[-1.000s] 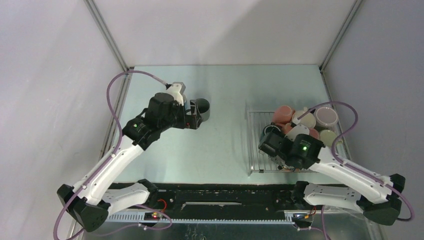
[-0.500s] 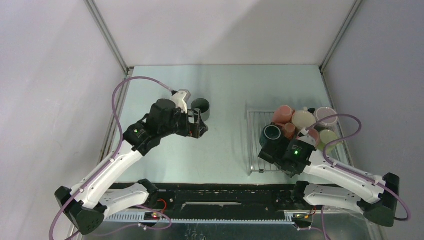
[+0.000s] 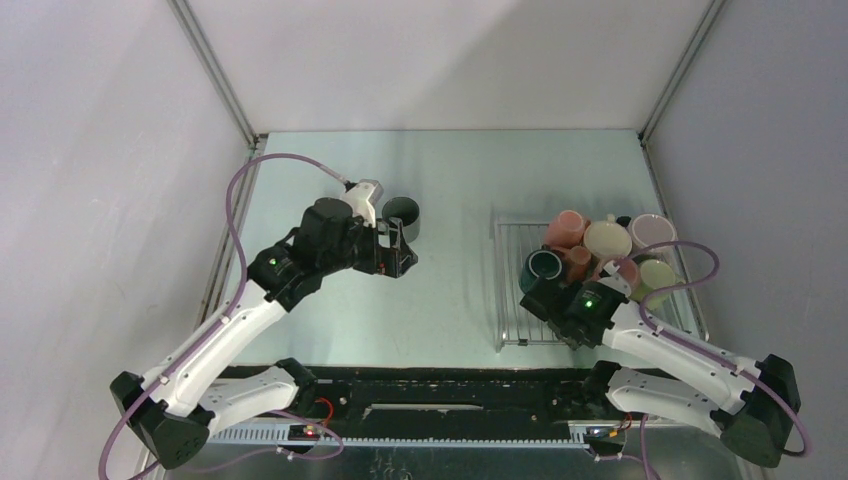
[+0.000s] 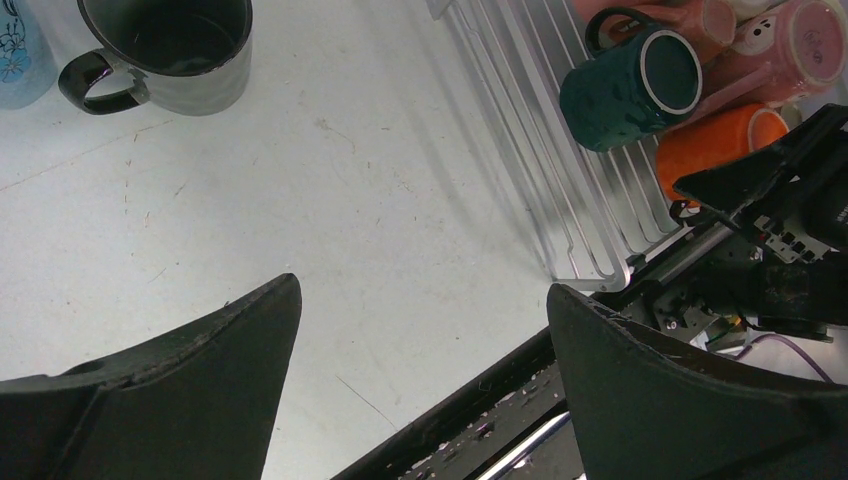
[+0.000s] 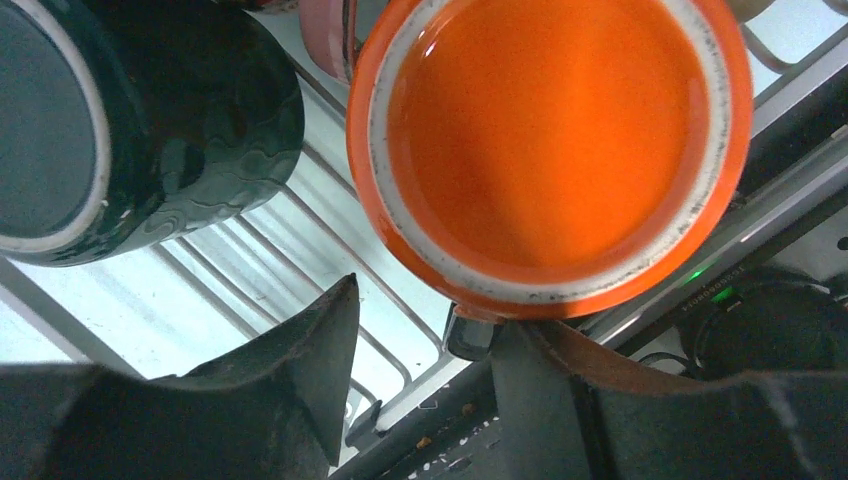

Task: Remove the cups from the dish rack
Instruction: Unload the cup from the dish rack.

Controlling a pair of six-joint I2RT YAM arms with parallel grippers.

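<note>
Cups [image 3: 607, 240] lie crowded over the far and right part of the dish rack [image 3: 510, 300], which sits on the right side of the table [image 3: 450, 310]; from above, seven are countable in the one rack, touching one another, and more may be hidden under the right arm; one grey cup [image 3: 402, 212] stands upright on the table at the left, just beyond the left gripper [image 3: 398, 250], which hangs released and empty. Left wrist view: jaws spread wide over bare table; the grey cup's handle points toward a pale blue item [image 4: 15, 50] cut off by the frame edge, nature not determinable; one teal cup [image 4: 630, 90] and one orange cup [image 4: 715, 150] lie on their sides at the near edge of the cluster. Right wrist view: the right gripper [image 5: 425, 320] sits around the handle of the orange cup, one finger left of it, the other partly hidden behind the cup's base; whether it grasps cannot be told. Risks: a hold on the handle alone may let the cup swing or slip on lifting; the teal cup, just beside, may be knocked and roll on the bars; a handle may snag a wire.
</note>
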